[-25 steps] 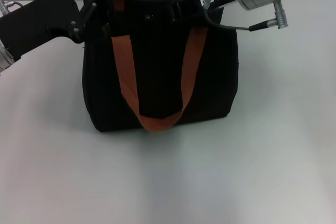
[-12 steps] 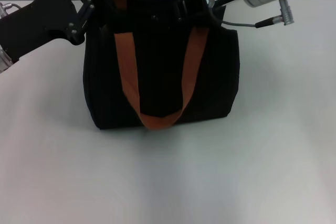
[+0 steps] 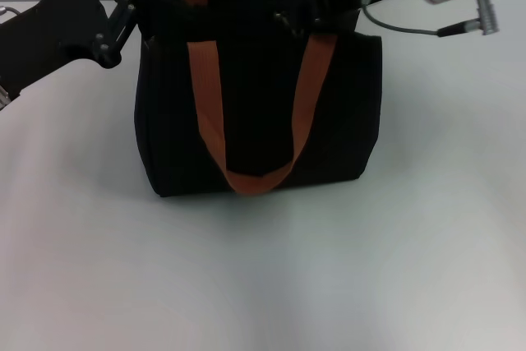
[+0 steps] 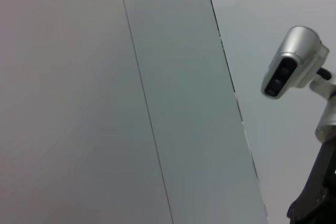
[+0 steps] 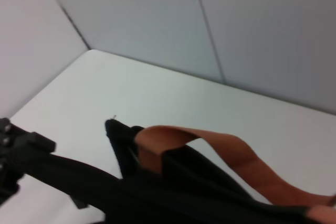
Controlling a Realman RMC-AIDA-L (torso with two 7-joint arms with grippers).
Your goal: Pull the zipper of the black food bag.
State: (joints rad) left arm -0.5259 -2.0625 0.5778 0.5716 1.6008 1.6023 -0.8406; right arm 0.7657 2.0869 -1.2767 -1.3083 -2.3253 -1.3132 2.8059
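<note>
While both grippers moved level, black food bag (image 3: 259, 96) shifted rightward.

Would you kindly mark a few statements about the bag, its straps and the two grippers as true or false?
1. The black food bag stands upright on the table. True.
2. The front strap is blue. False: it is rust-orange.
3. The left gripper is at the bag's top left corner. True.
4. The right gripper rests on the table beside the bag. False: it is at the bag's top edge, near the right end.
5. The bag lies flat on its side. False: it stands.
</note>
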